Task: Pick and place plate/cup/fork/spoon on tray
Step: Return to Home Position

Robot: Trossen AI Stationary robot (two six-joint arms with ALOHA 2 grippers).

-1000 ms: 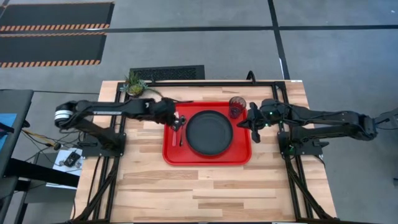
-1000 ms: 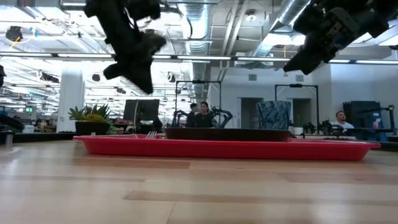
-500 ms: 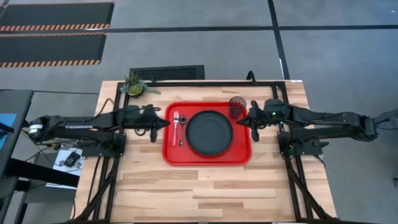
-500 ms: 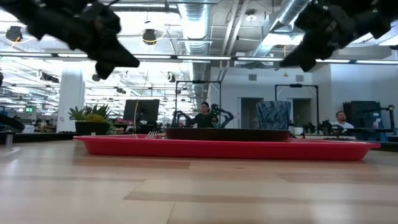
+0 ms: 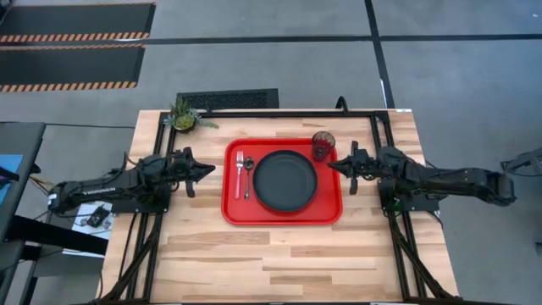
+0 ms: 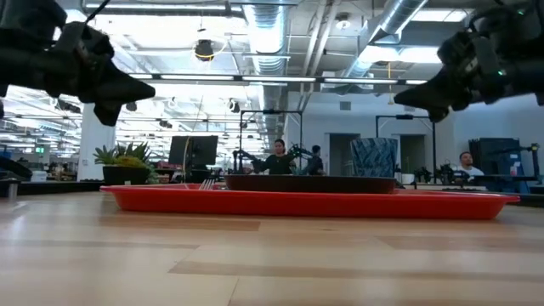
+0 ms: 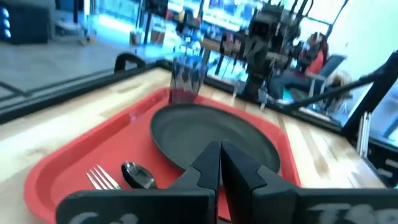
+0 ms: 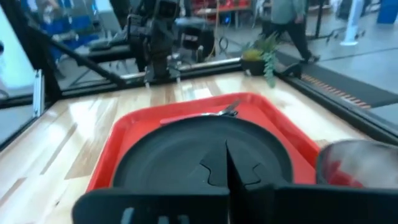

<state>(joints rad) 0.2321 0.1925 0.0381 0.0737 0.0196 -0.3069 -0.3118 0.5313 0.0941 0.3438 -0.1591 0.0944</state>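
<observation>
The red tray [image 5: 284, 212] lies in the middle of the table. On it rest the black plate [image 5: 286, 180], the dark reddish cup [image 5: 323, 146] upright at its far right corner, and the fork [image 5: 240, 161] and the dark spoon [image 5: 248, 176] side by side along its left part. My left gripper [image 5: 207, 170] hovers shut and empty just off the tray's left rim, pointing at it. My right gripper [image 5: 332, 166] hovers shut and empty over the tray's right rim, near the cup. The left wrist view shows the plate [image 7: 214, 140], cup [image 7: 186, 78], fork [image 7: 102, 179] and spoon [image 7: 138, 175].
A small potted plant [image 5: 183, 115] stands at the table's far left corner. Black frame rails [image 5: 161, 220] run along both sides of the table. Bare wood lies between the tray and the near edge. People show in the room beyond the table [image 6: 279, 157].
My left gripper has drawn back from above the fork and spoon toward the table's left edge, off the tray, and tipped from pointing down to nearly level. My right arm has drawn back a little toward the right edge. The things on the tray have stayed put.
</observation>
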